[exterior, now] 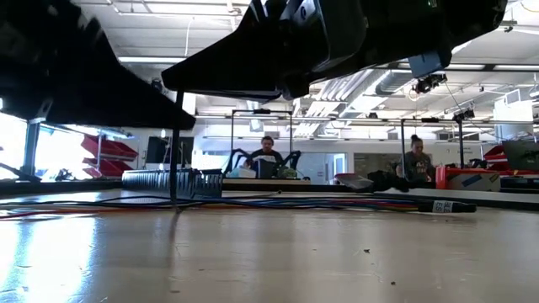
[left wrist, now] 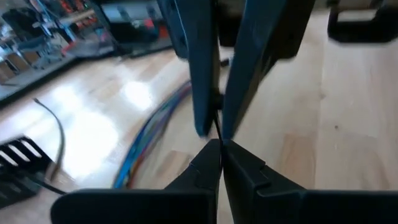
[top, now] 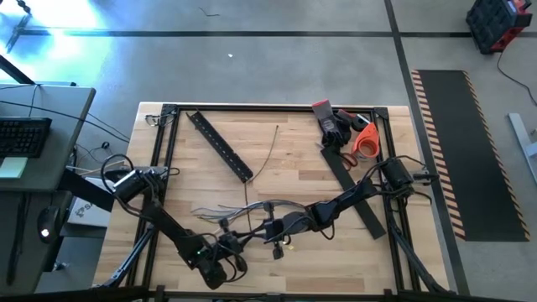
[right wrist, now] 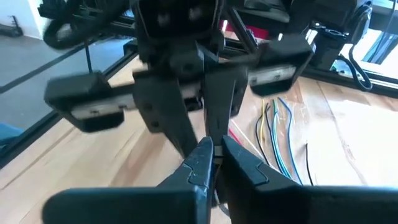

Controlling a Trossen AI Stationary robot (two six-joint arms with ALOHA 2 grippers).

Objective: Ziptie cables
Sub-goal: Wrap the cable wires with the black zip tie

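The cables [top: 214, 210] lie loose on the wooden table near its middle. They show as coloured strands in the left wrist view [left wrist: 146, 140] and the right wrist view [right wrist: 280, 140]. My left gripper [top: 239, 243] and right gripper [top: 256, 232] meet tip to tip just above the table, beside the cables. Both are shut on one thin black strip, a zip tie [left wrist: 217, 127], which hangs down from them. In the low view the cables [exterior: 253, 202] lie flat along the table under both dark arms. My left gripper [left wrist: 221, 149] pinches the zip tie at the very tips of its two fingers. The strip hangs from them down to the table by the cables. My right gripper [right wrist: 214, 154] has its two fingers [left wrist: 205, 93] on either side of the strip, coming at it head-on against the left gripper. Its own fingers hide the place of contact in the right wrist view.
A flat black perforated bar [top: 222, 147] lies slantwise at the table's far left, and a single thin wire [top: 268, 155] lies beside it. A second black bar [top: 357, 189], orange-handled scissors [top: 365, 138] and a red-and-black tool [top: 327, 117] sit far right. A black frame [top: 277, 107] rims the table.
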